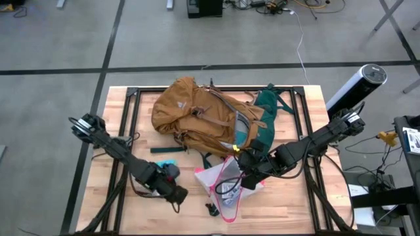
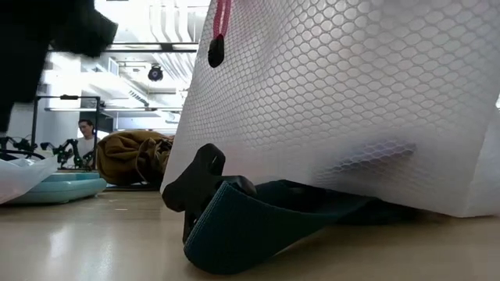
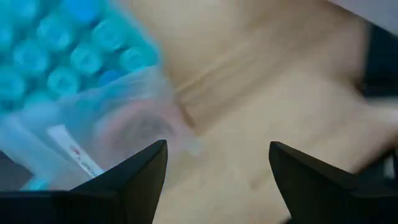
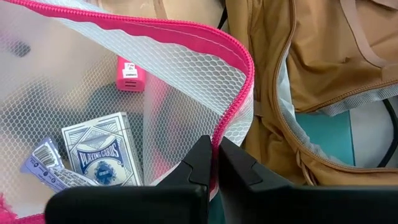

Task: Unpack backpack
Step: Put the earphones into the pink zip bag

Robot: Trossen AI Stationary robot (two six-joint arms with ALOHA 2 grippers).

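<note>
Mesh pouch: nearest the low camera, a clear honeycomb-mesh pouch [image 2: 344, 101] with a pink zip edge is seen raised off the wooden surface [image 2: 94, 242]; a dark green strap [image 2: 250, 222] with a black buckle lies beneath it.
Pouch contents: a pack of playing cards [image 4: 102, 155], a small pink item [image 4: 129, 74] and a barcoded packet [image 4: 46, 165] are seen through the mesh.
Right gripper: the right gripper [image 4: 214, 158] is placed at the pouch's pink zip edge, its fingers pinched closed on that edge.
Left gripper: the left gripper [image 3: 217, 171] is held low over the surface at the near left, its fingers spread apart with nothing between them; a tray of blue round items [image 3: 56, 62] lies just beside it.
Backpack: the mustard-tan backpack [image 1: 197, 115] is laid on its side at the middle back of the surface, its green panel turned to the right, just behind the pouch.
</note>
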